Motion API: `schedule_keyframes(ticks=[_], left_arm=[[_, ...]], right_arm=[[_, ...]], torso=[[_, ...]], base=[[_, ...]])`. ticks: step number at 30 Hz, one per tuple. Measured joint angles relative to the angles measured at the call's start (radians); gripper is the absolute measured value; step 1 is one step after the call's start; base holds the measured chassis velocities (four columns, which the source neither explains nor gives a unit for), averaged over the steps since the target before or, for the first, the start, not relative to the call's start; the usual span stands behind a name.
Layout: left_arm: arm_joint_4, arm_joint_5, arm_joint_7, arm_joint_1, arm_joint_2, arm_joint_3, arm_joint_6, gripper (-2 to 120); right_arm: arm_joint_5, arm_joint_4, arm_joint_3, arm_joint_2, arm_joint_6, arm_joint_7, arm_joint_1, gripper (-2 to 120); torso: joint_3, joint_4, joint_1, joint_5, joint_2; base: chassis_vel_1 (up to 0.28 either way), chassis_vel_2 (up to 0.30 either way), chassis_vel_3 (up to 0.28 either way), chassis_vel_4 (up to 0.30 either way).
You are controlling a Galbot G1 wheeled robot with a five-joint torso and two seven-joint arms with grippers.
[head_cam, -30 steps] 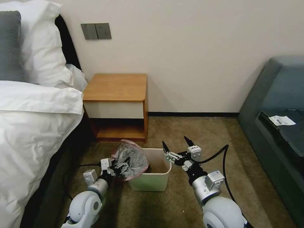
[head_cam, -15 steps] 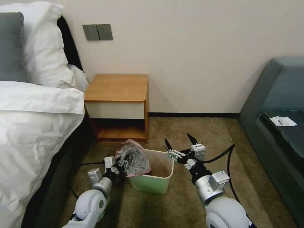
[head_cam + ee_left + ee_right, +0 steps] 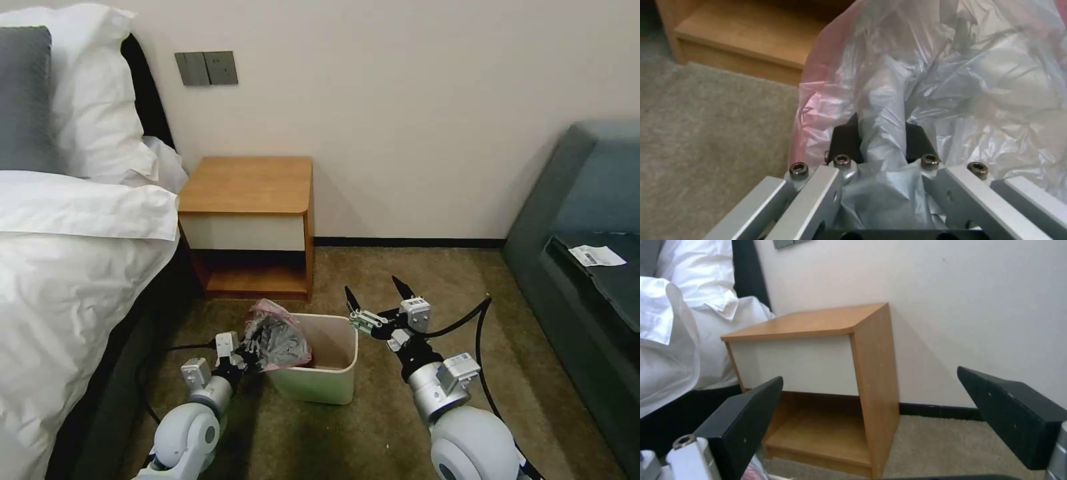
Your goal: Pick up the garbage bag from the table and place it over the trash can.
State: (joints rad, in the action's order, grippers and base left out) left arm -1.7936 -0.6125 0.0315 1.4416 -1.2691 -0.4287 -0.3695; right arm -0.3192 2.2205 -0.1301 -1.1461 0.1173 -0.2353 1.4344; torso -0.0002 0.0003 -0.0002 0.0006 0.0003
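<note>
- Though the bag was off the counter, the left pincer (image 3: 250, 351), at the trash can's (image 3: 313, 387) left rim, was clamped on the garbage bag (image 3: 275, 337), bunched over that corner.
- The right pincer (image 3: 378, 301), spread apart and empty, hung by the can's right rim.
- Behind the can, the counter (image 3: 247, 183) stood bare; spreading the bag over the rim was left.

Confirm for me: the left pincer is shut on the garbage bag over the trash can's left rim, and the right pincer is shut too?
Not quite. The right pincer is open, empty, beside the trash can; the right wrist view shows its fingers spread. The left pincer is shut on the garbage bag.
</note>
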Motion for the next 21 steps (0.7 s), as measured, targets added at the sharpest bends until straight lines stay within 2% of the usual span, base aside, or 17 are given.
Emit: schedule_keyframes(ticks=[4,7,10,12,14,21], left_arm=[[-0.017,0.028,0.026,0.023,-0.017,-0.012,0.047,11],[-0.046,0.053,0.032,0.042,-0.032,-0.023,0.072,11],[-0.105,0.105,0.045,0.070,-0.061,-0.031,0.103,11],[-0.128,0.121,0.048,0.076,-0.070,-0.036,0.116,11],[-0.173,0.152,0.058,0.085,-0.088,-0.053,0.139,11],[-0.281,0.213,0.073,0.126,-0.112,-0.110,0.173,11]], right_arm=[[0.005,-0.008,0.011,-0.005,0.001,0.000,-0.005,100],[0.013,-0.026,0.024,-0.013,0.000,0.000,-0.013,100],[0.046,-0.082,0.070,-0.032,-0.008,0.000,-0.041,100],[0.063,-0.100,0.086,-0.037,-0.014,0.001,-0.052,100],[0.104,-0.137,0.127,-0.048,-0.030,0.009,-0.079,100],[0.141,-0.164,0.222,-0.054,-0.016,0.042,-0.150,100]], torso=[[0.001,0.0000,0.000,-0.0015,0.000],[0.001,-0.0011,0.000,-0.0024,-0.001],[0.002,-0.0017,0.001,-0.0037,-0.001],[0.002,-0.0013,0.001,-0.0035,-0.001],[0.001,-0.0005,0.001,-0.0016,-0.001],[0.000,-0.0005,0.000,-0.0011,-0.001]], base=[[0.000,0.000,0.000,0.000],[0.000,0.000,0.000,0.000],[0.000,0.000,0.000,0.000],[0.000,0.000,0.000,0.000],[0.000,0.000,0.000,0.000],[0.000,0.000,0.000,0.000]])
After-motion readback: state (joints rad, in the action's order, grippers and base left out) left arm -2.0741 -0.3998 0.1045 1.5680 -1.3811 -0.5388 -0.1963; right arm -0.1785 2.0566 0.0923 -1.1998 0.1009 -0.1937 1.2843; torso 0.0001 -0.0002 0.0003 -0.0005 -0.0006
